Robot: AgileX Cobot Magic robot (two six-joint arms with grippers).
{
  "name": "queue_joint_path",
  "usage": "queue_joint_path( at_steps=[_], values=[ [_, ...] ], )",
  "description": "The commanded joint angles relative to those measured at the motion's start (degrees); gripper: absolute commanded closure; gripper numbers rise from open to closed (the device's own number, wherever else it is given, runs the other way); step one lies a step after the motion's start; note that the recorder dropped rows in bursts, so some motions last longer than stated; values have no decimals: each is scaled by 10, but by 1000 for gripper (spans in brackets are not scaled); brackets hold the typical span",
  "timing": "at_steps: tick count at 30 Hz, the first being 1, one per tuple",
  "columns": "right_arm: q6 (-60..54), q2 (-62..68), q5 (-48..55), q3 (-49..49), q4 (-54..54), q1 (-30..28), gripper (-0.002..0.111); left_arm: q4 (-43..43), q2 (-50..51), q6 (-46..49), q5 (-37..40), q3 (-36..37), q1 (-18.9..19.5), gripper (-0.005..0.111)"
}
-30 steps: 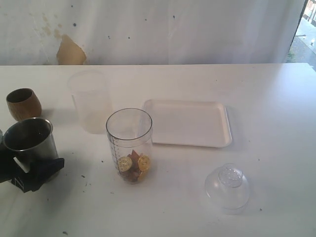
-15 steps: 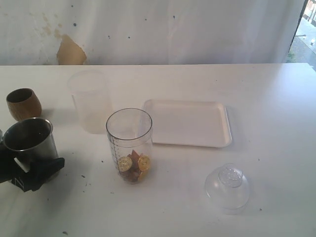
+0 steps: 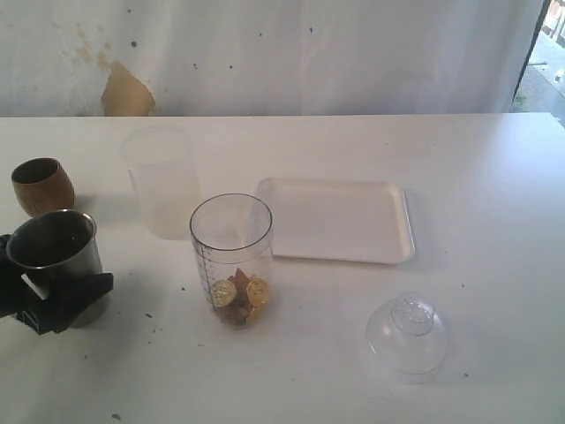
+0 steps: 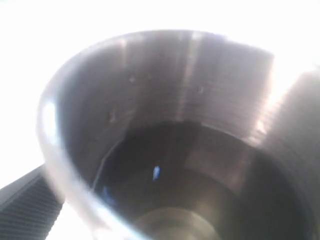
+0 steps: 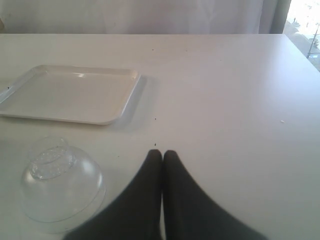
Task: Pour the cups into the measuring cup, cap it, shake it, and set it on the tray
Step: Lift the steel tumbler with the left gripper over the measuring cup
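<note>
Straddles the brushed-steel cup [image 3: 55, 252] at the near left of the tabletop [image 3: 494, 203] with the left tool [image 3: 55, 305], black fingers spread wide to either side of the cup's lower half; cannot tell whether pressing on the steel wall or standing just beside it. Finds that cup upright, rim up, and in the left wrist view looks down into the cup's dark inside [image 4: 190, 100], with one ribbed black finger [image 4: 25, 210] just outside the rim. Places a rounded brown cup [image 3: 42, 185] just beyond the steel one, apart from it. Places the frosted plastic cup [image 3: 161, 181] farther back and to the right, upright, left of the tray. Locates the measuring cup [image 3: 231, 261] upright near the middle of the tabletop, open at the top, printed marks down its left side, with gold foil coins [image 3: 223, 293] and brown pieces lying at the bottom. Locates the white tray [image 3: 353, 221] just right of and beyond the measuring cup, close to it but apart, lying flat. Spots the clear dome lid [image 3: 407, 334] nearer and to the right of the measuring cup, well apart from it, rounded side up on the tabletop, on the near side of the tray. Shows the right tool [image 5: 161, 154] in the right wrist view only, two dark fingers pressed together tip to tip, near the lid [image 5: 62, 185], with the tray [image 5: 70, 92] farther off.
</note>
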Motion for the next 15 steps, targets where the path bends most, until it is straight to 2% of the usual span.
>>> queue_joint_path(
  at_steps=[1, 15],
  values=[
    [-2, -3, -1, 2, 0, 1, 108, -3, -21, -7, -6, -1, 3, 2],
    [-2, -3, -1, 2, 0, 1, 108, 4, -21, -49, -6, -1, 3, 2]
  ],
)
